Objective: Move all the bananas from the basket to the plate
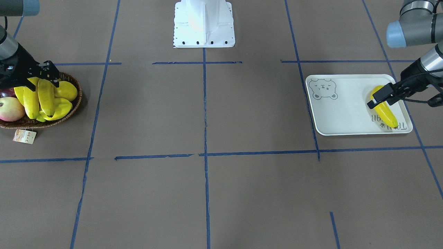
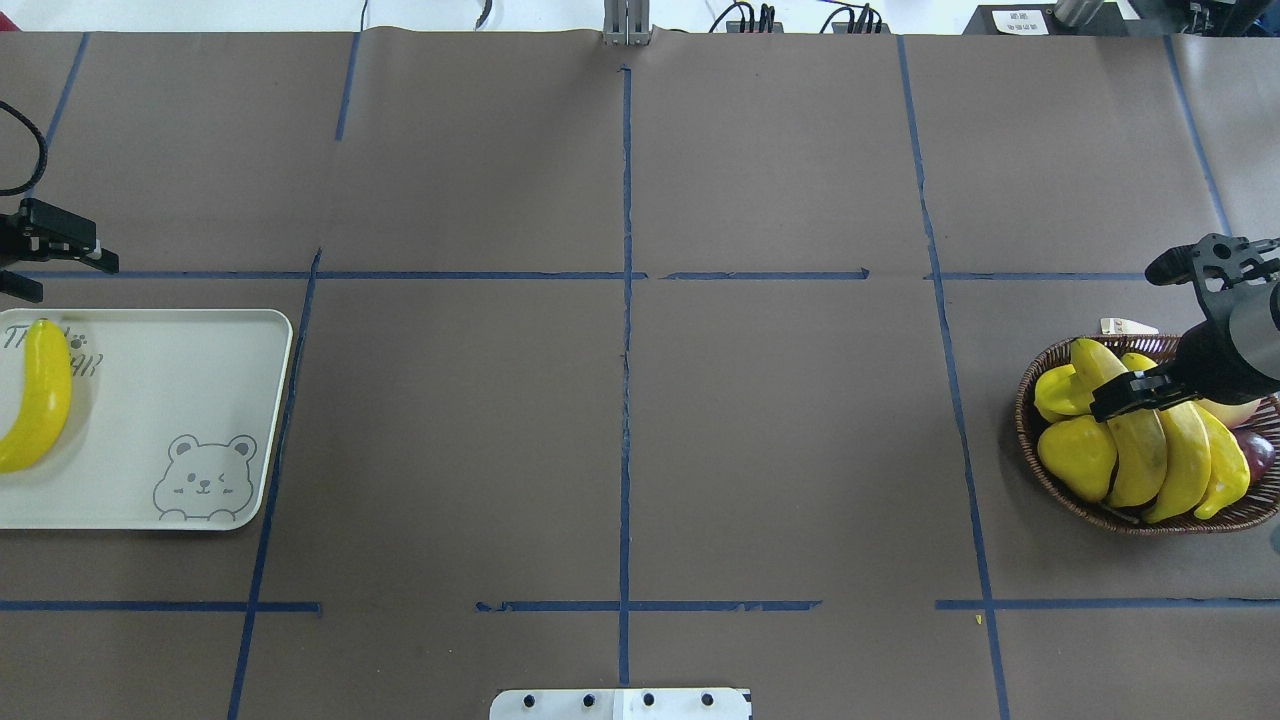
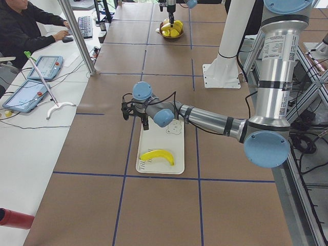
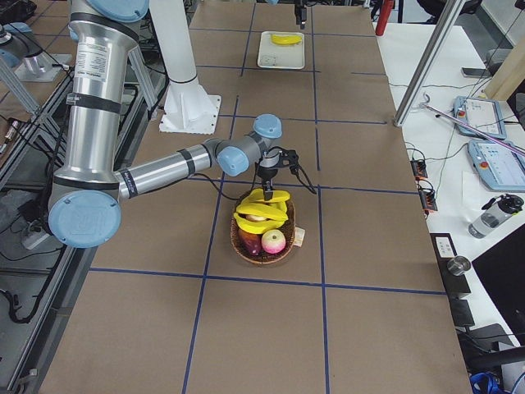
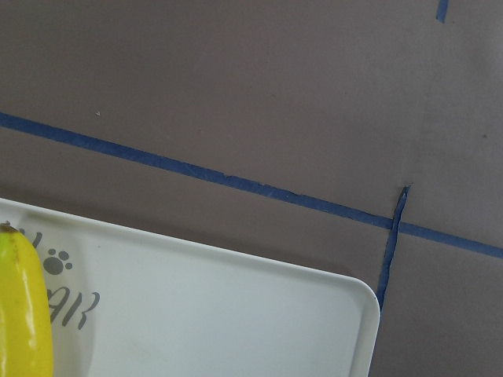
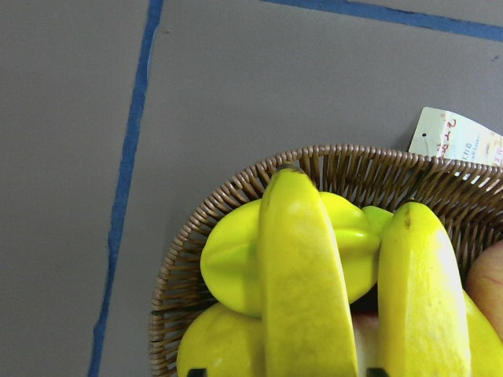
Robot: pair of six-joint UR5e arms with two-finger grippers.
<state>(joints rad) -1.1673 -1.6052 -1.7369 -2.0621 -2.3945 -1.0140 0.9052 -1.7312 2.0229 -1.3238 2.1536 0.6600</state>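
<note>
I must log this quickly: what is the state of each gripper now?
Left gripper: open, empty.
Right gripper: open, astride a banana in the basket.

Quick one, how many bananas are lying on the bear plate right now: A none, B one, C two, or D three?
B: a single banana lies on the plate, at its lettered end; the other bananas are in the basket.
</note>
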